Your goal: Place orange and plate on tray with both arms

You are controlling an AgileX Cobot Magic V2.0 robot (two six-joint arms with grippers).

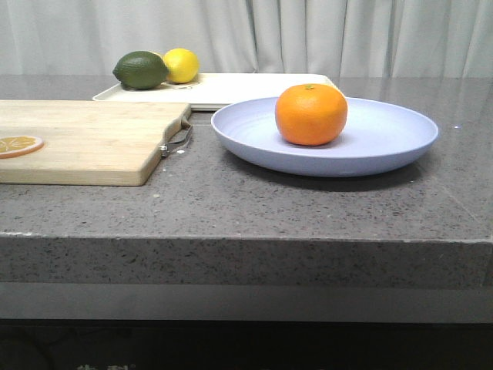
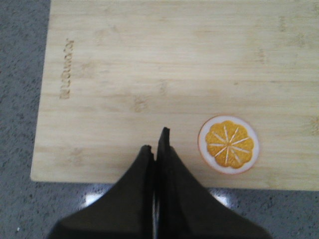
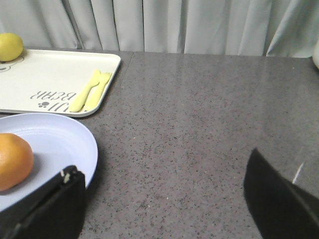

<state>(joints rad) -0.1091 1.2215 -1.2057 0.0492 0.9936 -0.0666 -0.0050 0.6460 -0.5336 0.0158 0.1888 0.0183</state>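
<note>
So, as things stand:
Left claw [image 2: 155,142]: clenched on nothing, jaws pressed together, hanging over the cutting board [image 2: 149,64] with the orange slice [image 2: 229,144] just beside its tips.
Right claw [image 3: 164,184]: released, jaws spread wide above bare surface [image 3: 199,124]; the plate [image 3: 60,137] lies at its one jaw, the tray [image 3: 50,74] further ahead beyond that.
Orange [image 1: 311,114]: sits on the plate, not yet on the tray; round, firm, probably light, likely to roll, so grip across its widest part.
Plate handling: stiff, shallow, smooth; best pinched at the rim and kept level.
Tray: already carries a lemon [image 1: 181,65] and a lime [image 1: 141,69] at one end.
</note>
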